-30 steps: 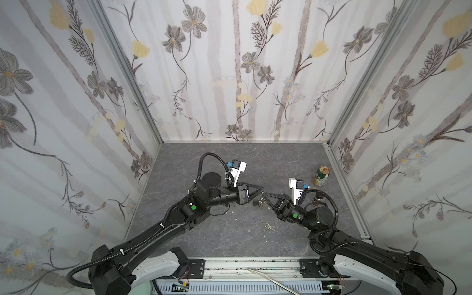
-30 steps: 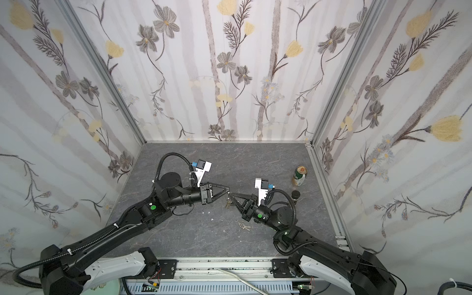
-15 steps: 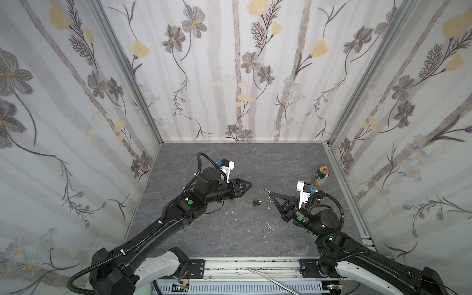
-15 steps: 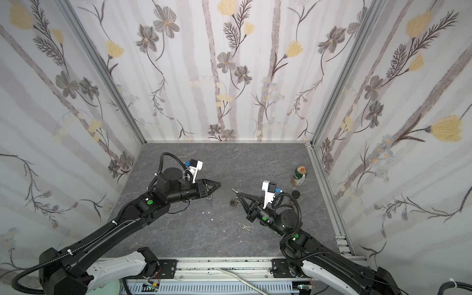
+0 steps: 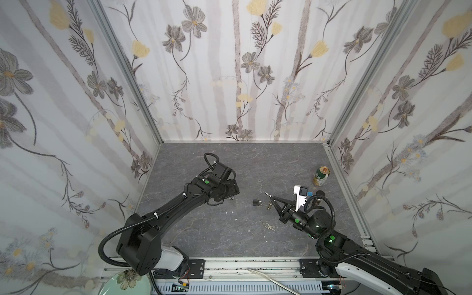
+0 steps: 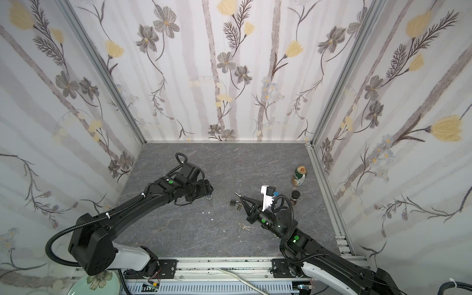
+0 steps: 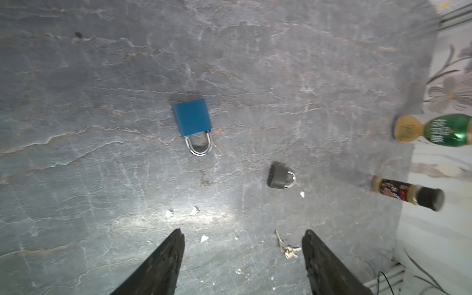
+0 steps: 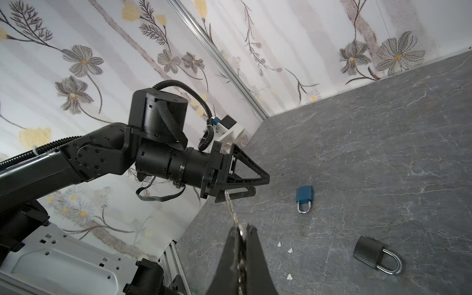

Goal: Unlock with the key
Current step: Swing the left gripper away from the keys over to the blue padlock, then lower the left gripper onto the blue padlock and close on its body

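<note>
Now our right gripper (image 8: 244, 228) is squeezed tight on the key (image 8: 231, 208), which sticks out past its tips, just beside the small black padlock (image 5: 257, 202) on the gray table (image 5: 229, 242). Our left gripper (image 7: 242, 235) has its fingers (image 7: 173, 250) wide apart and hangs over the blue padlock (image 7: 192, 117) that lies flat left of the middle. We also see a few loose keys (image 5: 267, 225) lying nearer to us.

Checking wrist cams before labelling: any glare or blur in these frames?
Left wrist view: bright glare patch on the table; can and bottle by the wall smeared. Right wrist view: blue padlock and black padlock crisp, held key slightly soft. Both top views: evenly lit, sharp.
</note>
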`<state>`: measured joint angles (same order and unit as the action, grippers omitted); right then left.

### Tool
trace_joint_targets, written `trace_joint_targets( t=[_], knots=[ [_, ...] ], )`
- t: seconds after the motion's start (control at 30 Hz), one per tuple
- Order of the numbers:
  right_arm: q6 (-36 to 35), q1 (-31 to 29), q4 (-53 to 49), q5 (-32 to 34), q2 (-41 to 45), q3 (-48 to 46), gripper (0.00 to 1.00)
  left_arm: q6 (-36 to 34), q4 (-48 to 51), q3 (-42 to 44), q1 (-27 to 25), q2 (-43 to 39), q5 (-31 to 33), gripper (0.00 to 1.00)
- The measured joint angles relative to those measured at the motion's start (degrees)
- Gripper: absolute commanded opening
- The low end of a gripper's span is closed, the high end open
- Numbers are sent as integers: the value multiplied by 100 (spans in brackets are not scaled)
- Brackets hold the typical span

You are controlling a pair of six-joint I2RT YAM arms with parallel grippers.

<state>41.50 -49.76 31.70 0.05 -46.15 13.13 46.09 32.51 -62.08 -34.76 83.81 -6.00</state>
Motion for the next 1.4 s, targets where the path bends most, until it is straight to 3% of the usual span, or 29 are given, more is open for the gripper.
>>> trace_joint_targets(
  t=[0.47, 0.9, 1.4],
  knots=[
    [9, 0, -232, 354, 857, -352, 0, -125, 313, -1283, 306, 2286, 426, 79],
    [26, 0, -597, 636, 1276, -516, 0, -216, 420, -1961, 402, 3174, 439, 77],
    [24, 7, -614, 678, 1250, -507, 0, -608, 420, -2566, 374, 3661, -83, 61]
  ],
)
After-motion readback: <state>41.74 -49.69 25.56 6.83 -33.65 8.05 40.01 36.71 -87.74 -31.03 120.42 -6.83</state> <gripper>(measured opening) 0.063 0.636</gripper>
